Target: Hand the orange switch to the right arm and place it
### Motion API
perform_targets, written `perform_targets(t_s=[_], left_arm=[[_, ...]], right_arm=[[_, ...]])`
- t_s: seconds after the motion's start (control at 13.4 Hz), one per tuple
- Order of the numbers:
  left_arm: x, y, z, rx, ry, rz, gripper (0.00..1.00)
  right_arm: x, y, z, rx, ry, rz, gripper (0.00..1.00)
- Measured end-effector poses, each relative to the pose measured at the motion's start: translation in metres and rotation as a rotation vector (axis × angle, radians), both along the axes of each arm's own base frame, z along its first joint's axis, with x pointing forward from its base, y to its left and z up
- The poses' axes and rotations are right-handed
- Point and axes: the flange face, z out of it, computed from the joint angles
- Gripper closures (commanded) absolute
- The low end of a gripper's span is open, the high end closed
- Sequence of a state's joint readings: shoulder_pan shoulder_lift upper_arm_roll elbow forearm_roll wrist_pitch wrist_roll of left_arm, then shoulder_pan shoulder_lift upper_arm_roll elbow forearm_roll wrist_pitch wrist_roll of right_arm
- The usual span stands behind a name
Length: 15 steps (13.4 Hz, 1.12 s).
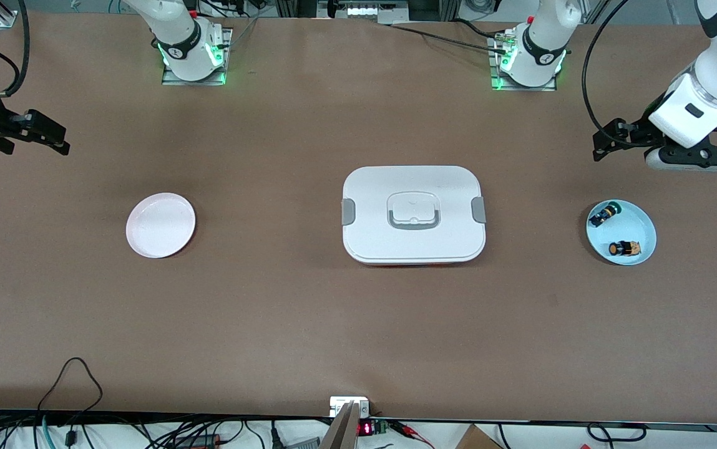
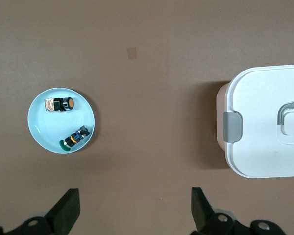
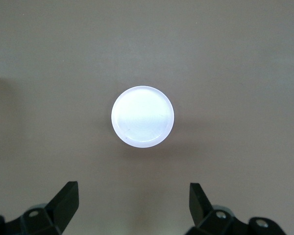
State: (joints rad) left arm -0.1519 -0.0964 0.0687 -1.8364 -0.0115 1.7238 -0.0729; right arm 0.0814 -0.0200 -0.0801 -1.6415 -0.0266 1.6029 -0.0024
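The orange switch (image 1: 623, 249) (image 2: 61, 104) lies on its side in a light blue plate (image 1: 642, 219) (image 2: 43, 128) at the left arm's end of the table, next to a green-capped switch (image 1: 603, 214) (image 2: 74, 138). My left gripper (image 1: 603, 142) (image 2: 134, 193) hangs open and empty over bare table beside that plate. My right gripper (image 1: 58, 140) (image 3: 133, 188) is open and empty too. It hangs over the right arm's end of the table, beside an empty white plate (image 1: 160, 225) (image 3: 142, 117).
A white lidded box (image 1: 413, 214) (image 2: 264, 127) with grey side clips and a recessed handle sits at the table's middle, between the two plates. Cables run along the table edge nearest the front camera.
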Motion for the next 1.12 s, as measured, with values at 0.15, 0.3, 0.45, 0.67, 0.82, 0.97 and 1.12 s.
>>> perform_targets(t_s=[0.15,0.3,0.45,0.67,0.82,0.97,1.12], left_arm=[[0.0000,0.0000,-0.0001,0.000,0.000,0.000,0.00],[0.0000,0.0000,-0.0001,0.000,0.000,0.000,0.00],[-0.0001,0.0000,-0.0002,0.000,0.002,0.000,0.00],[-0.0002,-0.0003,-0.0003,0.000,0.002,-0.001,0.00],[-0.0002,-0.0005,-0.0005,0.000,0.003,-0.001,0.00],[-0.0002,-0.0006,-0.0005,0.000,0.003,-0.001,0.00],[-0.0002,-0.0006,-0.0005,0.000,0.003,-0.001,0.00]], right_arm=[[-0.0010,0.0000,-0.0008,0.000,0.009,-0.001,0.00],[-0.0011,0.0000,-0.0012,0.000,0.012,-0.001,0.00],[-0.0004,0.0001,-0.0025,0.000,0.015,-0.001,0.00],[0.0012,0.0002,-0.0035,-0.001,0.016,0.000,0.00],[0.0020,0.0002,-0.0042,-0.001,0.017,0.000,0.00],[0.0023,0.0003,-0.0049,-0.001,0.019,0.000,0.00],[0.0031,0.0004,-0.0065,-0.001,0.022,0.000,0.00]])
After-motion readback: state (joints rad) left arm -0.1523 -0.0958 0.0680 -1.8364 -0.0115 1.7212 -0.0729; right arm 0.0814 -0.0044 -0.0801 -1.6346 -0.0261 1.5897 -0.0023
